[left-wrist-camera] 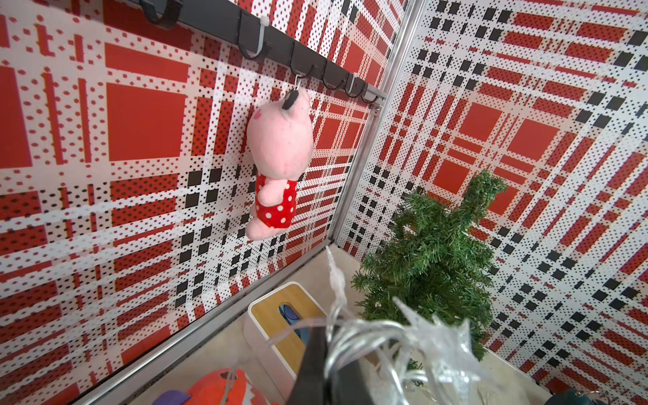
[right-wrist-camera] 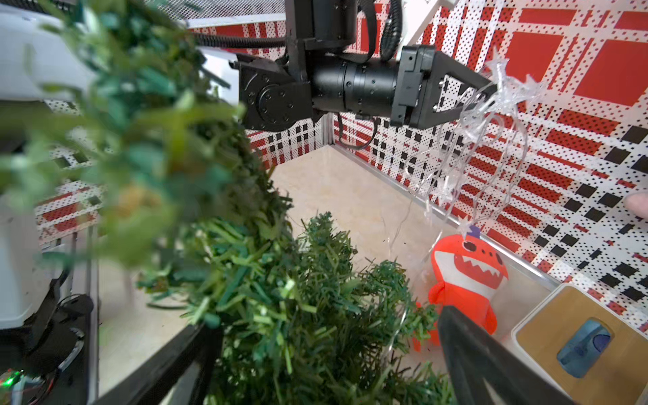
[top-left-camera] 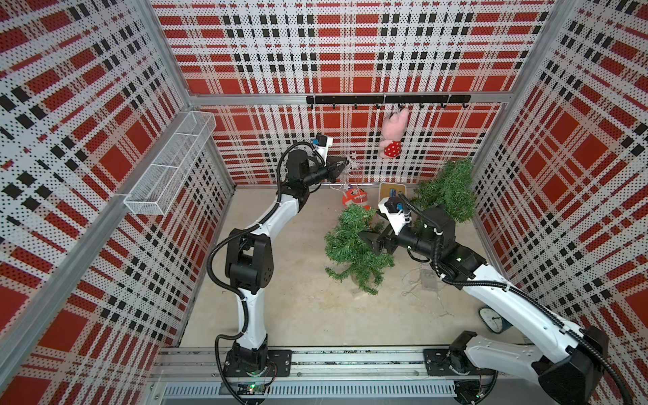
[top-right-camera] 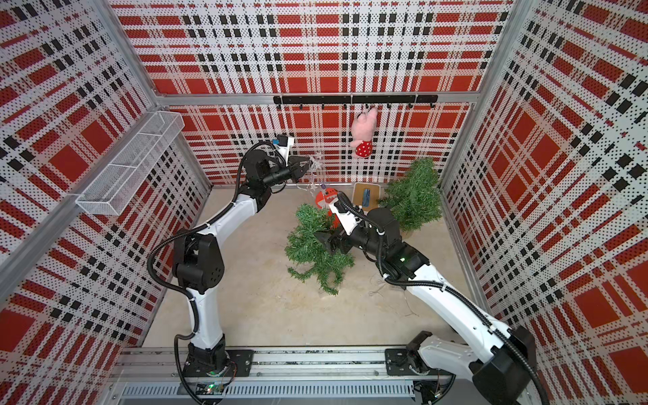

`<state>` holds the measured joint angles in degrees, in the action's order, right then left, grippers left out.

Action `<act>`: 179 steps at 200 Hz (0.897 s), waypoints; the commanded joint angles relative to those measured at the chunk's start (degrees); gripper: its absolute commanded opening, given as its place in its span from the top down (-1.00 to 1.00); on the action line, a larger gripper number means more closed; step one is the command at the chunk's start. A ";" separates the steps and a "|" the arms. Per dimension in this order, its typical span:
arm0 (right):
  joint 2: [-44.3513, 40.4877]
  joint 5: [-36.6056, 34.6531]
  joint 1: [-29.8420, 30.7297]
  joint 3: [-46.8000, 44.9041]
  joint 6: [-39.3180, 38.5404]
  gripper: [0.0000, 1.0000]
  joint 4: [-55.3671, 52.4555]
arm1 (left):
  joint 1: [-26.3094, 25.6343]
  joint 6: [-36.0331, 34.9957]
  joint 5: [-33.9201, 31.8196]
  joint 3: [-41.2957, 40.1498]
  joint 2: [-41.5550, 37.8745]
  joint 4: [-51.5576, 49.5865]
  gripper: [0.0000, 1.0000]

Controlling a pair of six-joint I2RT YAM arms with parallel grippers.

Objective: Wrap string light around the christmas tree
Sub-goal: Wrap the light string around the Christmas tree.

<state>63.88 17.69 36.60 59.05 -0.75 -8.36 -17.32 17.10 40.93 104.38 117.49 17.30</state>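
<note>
The string light (right-wrist-camera: 491, 115) hangs in loose loops of clear stars from my left gripper (top-left-camera: 343, 163), which is clamped on it up by the back wall, at 12 o'clock from the christmas tree (top-left-camera: 345, 245). That tree is on the floor, its branches between the wide-spread fingers of my right gripper (top-left-camera: 367, 241). An orange shark toy (top-left-camera: 350, 200) sits just behind it at 12 o'clock, a tissue box (top-left-camera: 385, 191) at 1 o'clock, a second tree (top-left-camera: 447, 189) at 2 o'clock
</note>
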 commanded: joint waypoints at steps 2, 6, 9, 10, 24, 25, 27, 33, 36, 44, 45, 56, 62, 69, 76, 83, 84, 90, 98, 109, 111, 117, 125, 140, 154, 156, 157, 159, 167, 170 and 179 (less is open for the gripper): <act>-2.19 5.07 0.14 1.71 -2.02 -1.00 -9.21 | -0.76 -2.81 -1.19 3.12 -0.77 -3.17 0.94; -2.32 5.63 0.18 1.67 -2.15 -1.00 -9.72 | -0.93 -3.04 -1.35 3.34 -0.75 -3.58 0.94; -2.40 5.84 0.14 1.62 -2.21 -1.00 -9.89 | -1.02 -3.40 -1.44 3.45 -0.73 -3.93 0.95; -2.38 5.90 0.14 1.56 -2.27 -1.00 -9.90 | -1.08 -3.44 -1.54 3.50 -0.75 -4.07 0.95; -1.89 6.10 0.22 1.31 -1.51 -1.00 -8.57 | -1.61 -4.70 -2.26 4.06 -0.77 -5.59 0.95; -1.86 6.20 0.18 1.32 -1.47 -1.00 -8.50 | -1.63 -4.83 -2.26 4.11 -0.77 -5.77 0.95; -1.66 6.43 0.15 1.40 -1.56 -0.99 -8.33 | -1.70 -4.98 -2.37 4.33 -0.77 -6.02 0.95; -1.20 6.50 0.14 1.63 -1.55 -1.00 -7.77 | -1.94 -5.29 -2.49 4.71 -0.73 -6.67 0.95; -0.96 6.18 0.19 1.68 -1.40 -1.00 -7.36 | -2.11 -5.39 -2.60 4.77 -0.76 -6.82 0.95; -0.74 4.07 0.16 1.49 -0.27 -1.00 -5.39 | -2.38 -5.72 -2.89 5.00 -0.84 -7.34 0.95; -0.71 3.69 0.19 1.50 -0.15 -1.00 -5.02 | -2.46 -5.70 -2.88 5.07 -0.85 -7.40 0.95; -0.16 0.42 0.20 1.04 1.34 -0.99 -1.81 | -2.88 -5.89 -3.13 5.27 -1.06 -7.52 0.95; 0.25 -1.03 0.17 0.70 2.31 -0.95 0.06 | -3.06 -5.86 -3.18 5.30 -1.15 -7.59 0.95; 0.73 -1.92 0.22 0.17 3.29 -0.89 2.33 | -3.24 -5.94 -3.38 5.61 -1.08 -7.86 0.94; 1.27 -2.19 0.20 -0.65 4.60 -0.81 4.92 | -3.33 -6.03 -3.50 6.20 -0.91 -8.36 0.95; 1.60 -2.54 0.23 -1.69 6.15 -0.68 8.24 | -3.42 -6.31 -3.64 6.91 -0.86 -9.20 0.94; 1.69 -2.56 0.23 -1.98 6.40 -0.67 8.65 | -3.37 -6.35 -3.65 6.99 -0.82 -9.38 0.94; 1.93 -2.91 0.23 -3.17 7.98 -0.58 12.03 | -3.42 -6.69 -3.82 7.63 -0.86 -10.31 0.94; 2.53 -2.77 0.25 -4.35 9.58 -0.54 15.53 | -3.38 -7.31 -3.97 8.15 -0.85 -11.43 0.95; 3.81 -3.63 0.68 -4.92 10.61 -0.49 18.52 | -3.27 -8.08 -4.10 8.77 -1.10 -12.72 0.94; 3.98 -3.78 0.74 -5.00 10.67 -0.48 18.83 | -3.25 -8.13 -4.14 8.81 -1.11 -12.84 0.94; 4.70 -4.68 1.03 -5.11 10.57 -0.40 19.90 | -3.20 -8.38 -4.06 9.12 -1.15 -13.49 0.94; 5.56 -6.27 1.19 -5.43 10.28 -0.20 21.05 | -3.03 -8.82 -4.10 9.96 -1.13 -14.84 0.94; 6.35 -8.85 1.19 -5.98 8.93 0.20 23.25 | -2.38 -10.87 -4.98 12.25 -1.34 -18.75 0.92; 6.56 -10.02 1.19 -6.74 6.77 0.44 26.52 | -0.76 -11.69 -5.83 13.54 -2.09 -21.35 0.89; 6.64 -10.04 1.19 -6.68 6.37 0.46 26.90 | -0.47 -11.62 -5.81 13.61 -2.20 -21.41 0.89; 6.67 -10.04 1.19 -6.63 6.20 0.47 27.03 | -0.28 -11.50 -5.79 13.63 -2.28 -21.46 0.89; 6.80 -10.00 1.19 -6.55 5.81 0.50 27.29 | 0.02 -11.31 -5.78 13.65 -2.38 -21.44 0.89; 7.52 -9.35 1.03 -5.57 4.02 0.59 27.80 | 1.28 -10.76 -5.31 13.83 -2.94 -21.48 0.89; 7.92 -9.04 0.91 -5.08 3.46 0.62 27.90 | 1.67 -10.55 -5.06 13.99 -3.14 -21.60 0.88; 9.36 -7.97 0.36 -3.15 2.45 0.74 28.31 | 2.66 -10.38 -3.95 14.63 -3.43 -22.39 0.87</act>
<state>70.85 10.02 37.39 52.80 5.87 13.23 -18.33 7.49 36.34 116.60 117.36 -1.37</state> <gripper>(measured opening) 0.199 0.061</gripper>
